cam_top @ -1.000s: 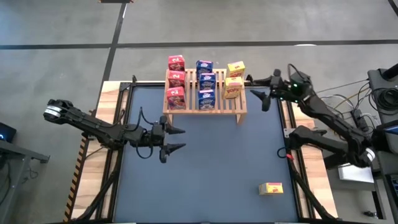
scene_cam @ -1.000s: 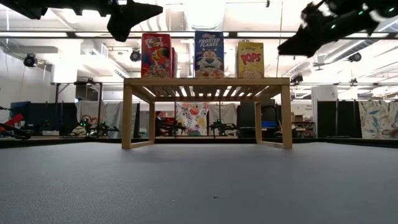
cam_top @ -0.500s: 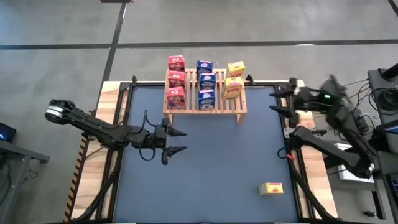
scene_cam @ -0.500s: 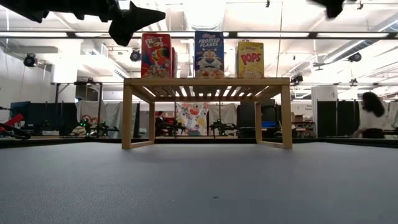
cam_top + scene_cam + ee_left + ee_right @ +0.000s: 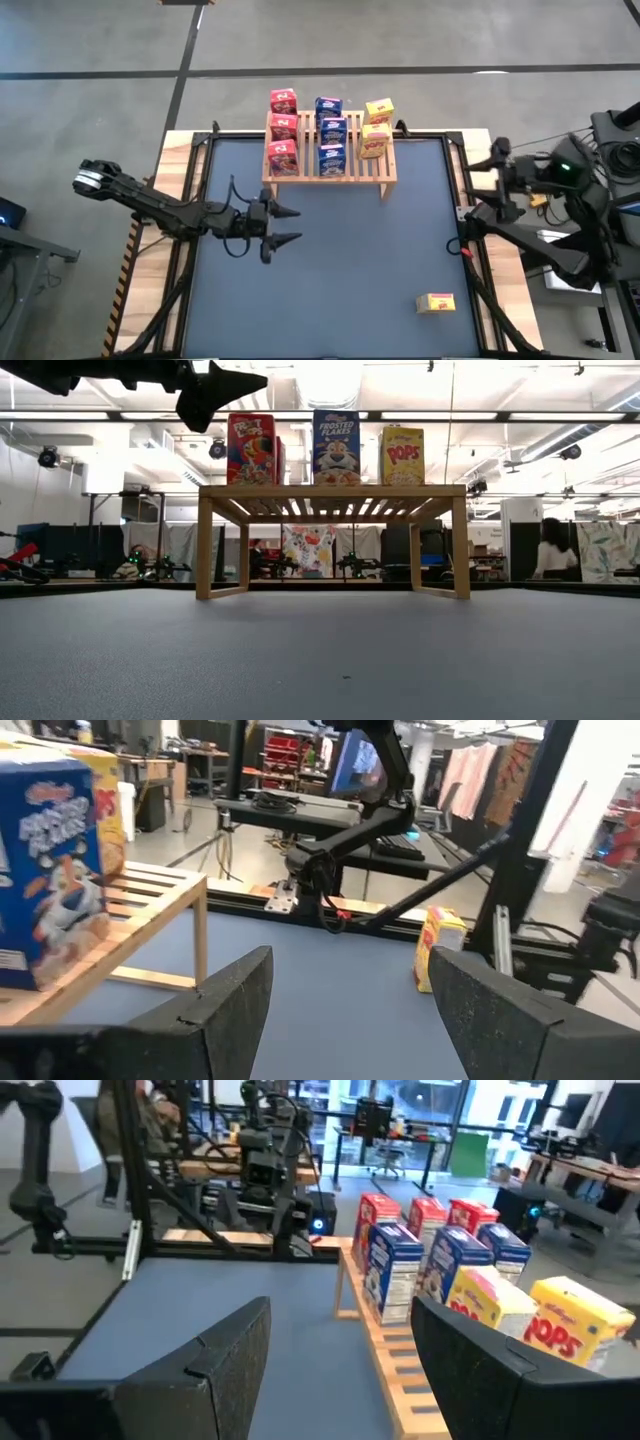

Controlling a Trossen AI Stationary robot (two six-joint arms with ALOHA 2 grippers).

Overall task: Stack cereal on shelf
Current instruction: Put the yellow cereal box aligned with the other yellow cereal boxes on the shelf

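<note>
The wooden shelf (image 5: 330, 170) stands at the far middle of the blue mat on its short legs. On its slats stand three red boxes (image 5: 283, 130), three blue boxes (image 5: 330, 132) and two yellow boxes (image 5: 376, 126). One more yellow box (image 5: 436, 303) lies on the mat at the near right and also shows in the left wrist view (image 5: 438, 950). My left gripper (image 5: 285, 225) is open and empty, hovering left of centre and pointing toward the table's right edge. My right gripper (image 5: 498, 175) is open and empty over the table's right rail, with the shelf's boxes (image 5: 450, 1270) ahead of it.
A black frame rail (image 5: 455, 190) runs around the mat. The mat between the shelf and the lone yellow box is open. In the low view the shelf (image 5: 330, 490) stands in the middle distance, and a person (image 5: 553, 550) walks in the room behind.
My right gripper has drawn back from beside the shelf's far right corner toward the table's right edge and a little toward the near edge, staying open. It has left the low view. The boxes and the shelf have not moved.
</note>
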